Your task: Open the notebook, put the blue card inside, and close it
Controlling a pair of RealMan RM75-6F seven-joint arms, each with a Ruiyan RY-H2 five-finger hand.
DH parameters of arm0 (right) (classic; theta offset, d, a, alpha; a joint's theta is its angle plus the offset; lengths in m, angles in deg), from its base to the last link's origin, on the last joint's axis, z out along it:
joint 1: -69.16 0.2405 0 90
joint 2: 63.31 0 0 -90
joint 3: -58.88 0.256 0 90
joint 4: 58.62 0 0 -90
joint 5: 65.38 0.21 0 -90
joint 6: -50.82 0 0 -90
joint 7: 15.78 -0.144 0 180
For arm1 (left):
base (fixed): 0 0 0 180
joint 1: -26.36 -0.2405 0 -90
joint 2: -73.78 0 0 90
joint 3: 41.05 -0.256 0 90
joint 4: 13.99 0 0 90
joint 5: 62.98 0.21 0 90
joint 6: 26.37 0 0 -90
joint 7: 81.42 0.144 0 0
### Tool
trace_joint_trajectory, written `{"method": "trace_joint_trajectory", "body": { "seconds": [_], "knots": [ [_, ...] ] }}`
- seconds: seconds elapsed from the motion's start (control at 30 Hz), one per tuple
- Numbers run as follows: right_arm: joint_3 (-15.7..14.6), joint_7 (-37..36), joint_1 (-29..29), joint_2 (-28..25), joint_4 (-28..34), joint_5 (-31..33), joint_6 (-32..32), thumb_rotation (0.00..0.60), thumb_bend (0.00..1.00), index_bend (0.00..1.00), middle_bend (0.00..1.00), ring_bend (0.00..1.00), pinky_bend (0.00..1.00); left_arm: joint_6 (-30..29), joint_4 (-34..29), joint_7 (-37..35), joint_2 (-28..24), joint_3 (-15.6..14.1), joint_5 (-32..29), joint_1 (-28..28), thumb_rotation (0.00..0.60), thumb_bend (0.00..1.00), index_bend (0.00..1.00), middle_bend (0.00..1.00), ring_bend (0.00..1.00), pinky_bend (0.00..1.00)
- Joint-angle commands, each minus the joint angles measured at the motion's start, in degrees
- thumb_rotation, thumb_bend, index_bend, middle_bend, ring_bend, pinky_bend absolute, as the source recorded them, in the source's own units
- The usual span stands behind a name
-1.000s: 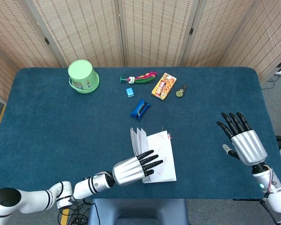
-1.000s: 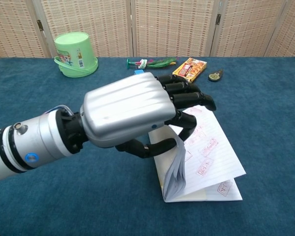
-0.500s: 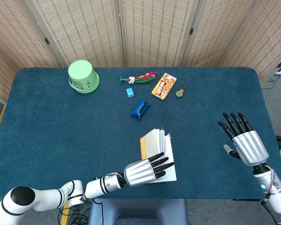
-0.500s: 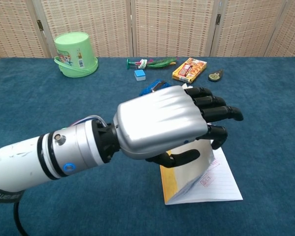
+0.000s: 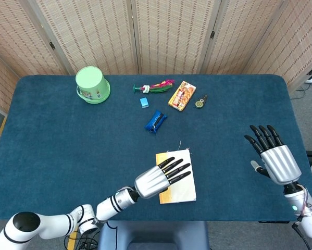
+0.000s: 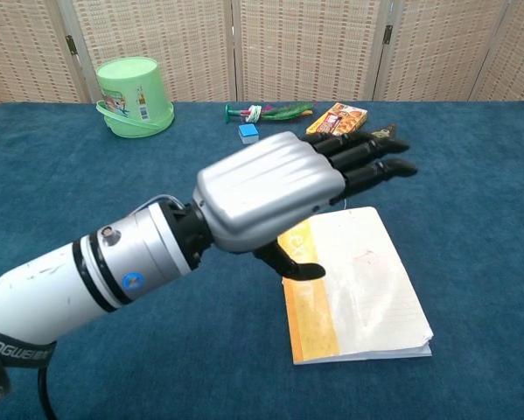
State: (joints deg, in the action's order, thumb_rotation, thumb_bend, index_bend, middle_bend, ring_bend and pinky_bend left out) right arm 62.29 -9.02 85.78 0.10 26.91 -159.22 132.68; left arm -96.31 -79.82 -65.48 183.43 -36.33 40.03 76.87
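Observation:
The notebook (image 5: 187,190) lies closed and flat near the table's front edge, cream cover up with an orange strip along its spine (image 6: 366,280). My left hand (image 5: 159,180) hovers just over its left half, palm down, fingers stretched out and apart, holding nothing (image 6: 270,188). My right hand (image 5: 274,159) stands to the far right, fingers spread and pointing forward, empty; only the head view shows it. A dark blue flat packet (image 5: 156,121) lies beyond the notebook, and a small light blue block (image 5: 144,102) further back. No blue card shows on or beside the notebook.
An upturned green bucket (image 5: 92,84) stands at the back left. A green and pink toy (image 5: 154,86), an orange snack box (image 5: 182,96) and a small round trinket (image 5: 200,102) lie along the back. Folding screens close off the far side.
The notebook's raised pages and cover have come down and it now lies closed. My left hand has let go of it and straightened its fingers. The right hand has barely moved.

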Motion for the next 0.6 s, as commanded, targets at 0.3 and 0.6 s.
{"method": "trace_joint_trajectory", "body": {
  "seconds": [0.3,0.6],
  "knots": [
    [-0.45,0.82,-1.22,-2.10,0.93,1.62,-0.68,0.600,0.29,0.17,0.07,0.00,0.03,-0.97,-18.28,0.19,-15.49,3.67,-17.72,-11.50,0.600,0.20,0.10,0.00,0.06,0.21],
    [-1.64,-0.49,-5.93,-1.92,0.30,3.96,2.91,0.600,0.29,0.07,0.08,0.00,0.08,-5.66,-21.92,-4.80,-26.09,2.04,-24.08,-20.75,0.600,0.20,0.12,0.00,0.06,0.21]
  ]
}}
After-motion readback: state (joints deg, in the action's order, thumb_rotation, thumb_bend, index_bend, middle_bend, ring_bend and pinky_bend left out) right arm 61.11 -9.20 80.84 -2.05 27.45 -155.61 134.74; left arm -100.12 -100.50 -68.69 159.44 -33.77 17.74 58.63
